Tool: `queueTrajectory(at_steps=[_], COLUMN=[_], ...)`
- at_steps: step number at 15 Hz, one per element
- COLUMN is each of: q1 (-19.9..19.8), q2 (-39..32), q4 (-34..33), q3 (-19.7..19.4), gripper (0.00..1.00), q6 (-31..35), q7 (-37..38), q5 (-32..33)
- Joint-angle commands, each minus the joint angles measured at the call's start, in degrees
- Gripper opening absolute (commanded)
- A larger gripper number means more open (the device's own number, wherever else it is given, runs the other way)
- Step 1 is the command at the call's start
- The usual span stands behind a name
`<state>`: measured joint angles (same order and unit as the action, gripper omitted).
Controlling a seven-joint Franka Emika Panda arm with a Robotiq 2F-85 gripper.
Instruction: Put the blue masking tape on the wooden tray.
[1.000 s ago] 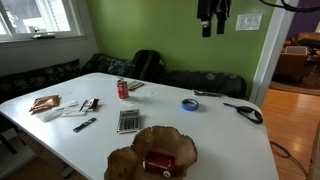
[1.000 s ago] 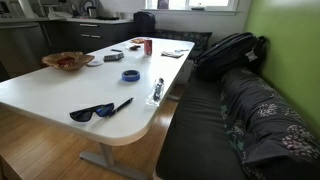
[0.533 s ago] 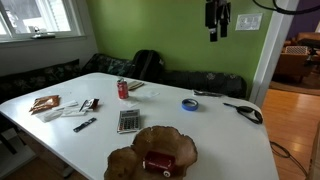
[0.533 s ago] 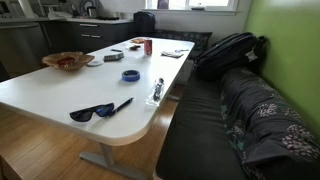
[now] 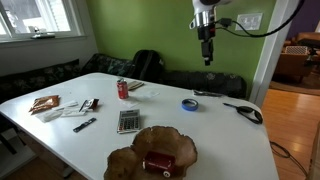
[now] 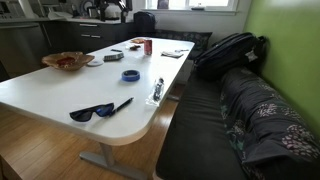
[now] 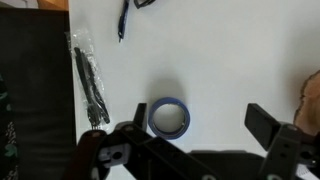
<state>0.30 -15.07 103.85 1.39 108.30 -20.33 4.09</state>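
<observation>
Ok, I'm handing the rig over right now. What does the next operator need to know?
Pincer: open and empty, high above the table. In the wrist view the tape lies between its fingers.
Blue masking tape: flat on the table, not gripped, near the sunglasses.
Wooden tray: beside the calculator, with a red item lying in it.
Done: nothing picked up yet.
Left: descend, grip the tape, carry it to the tray, release.
</observation>
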Motion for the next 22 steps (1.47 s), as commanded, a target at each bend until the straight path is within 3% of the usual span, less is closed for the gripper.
queueTrajectory(at_steps=[1, 4, 9, 12, 17, 19, 22], q1=[1.4, 3.7, 7.7, 10.9, 12.8, 10.6, 7.1], q2=[-14.7, -24.9, -38.7, -44.2, -44.8, -45.2, -44.4], q4=[-13.5, -23.1, -37.8, -46.4, -52.1, -52.8, -49.4], q3=[0.9, 1.2, 3.4, 2.9, 0.4, 1.6, 3.3], gripper=[1.00, 1.00, 1.00, 1.00, 1.00, 1.00, 1.00], q6=[-2.1, -3.9, -5.7, -12.1, -21.5, -23.2, -19.8], q7=[-2.6, -2.6, 0.4, 6.2, 17.0, 14.0, 12.1], q5=[6.1, 10.4, 8.0, 7.4, 7.5, 6.0, 2.8])
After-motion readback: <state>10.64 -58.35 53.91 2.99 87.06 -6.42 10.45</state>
